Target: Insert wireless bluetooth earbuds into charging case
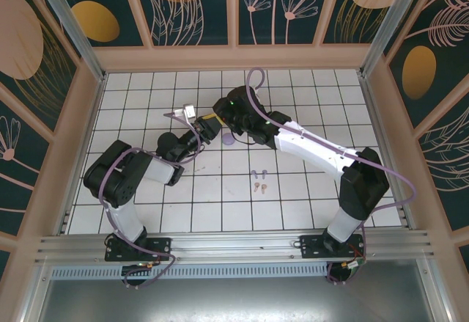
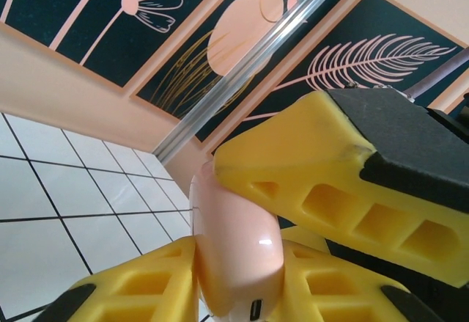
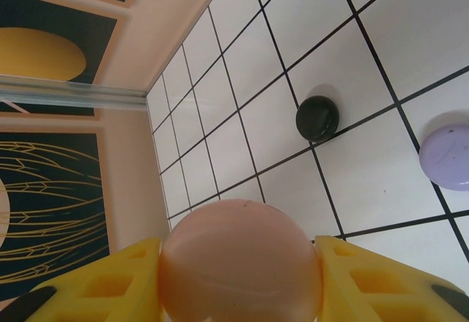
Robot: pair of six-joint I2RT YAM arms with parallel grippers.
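Note:
A pale pink charging case (image 2: 234, 227) is closed and held off the floor between both grippers. My left gripper (image 2: 238, 274) is shut on its lower end, one yellow finger (image 2: 124, 293) on each side. My right gripper (image 3: 242, 282) is shut on the same pink case (image 3: 242, 256) across its width; one of its fingers (image 2: 330, 183) presses the case's upper end. In the top view the two grippers meet at the table's middle back (image 1: 210, 126). A lavender pair of earbuds (image 1: 256, 173) and a pale pink pair (image 1: 259, 188) lie on the tiles nearer the front.
A closed black case (image 3: 317, 119) and a closed lavender case (image 3: 448, 155) rest on the white tiled floor under the right gripper; the lavender case (image 1: 229, 140) also shows from above. Patterned walls and aluminium posts (image 1: 66, 28) enclose the floor.

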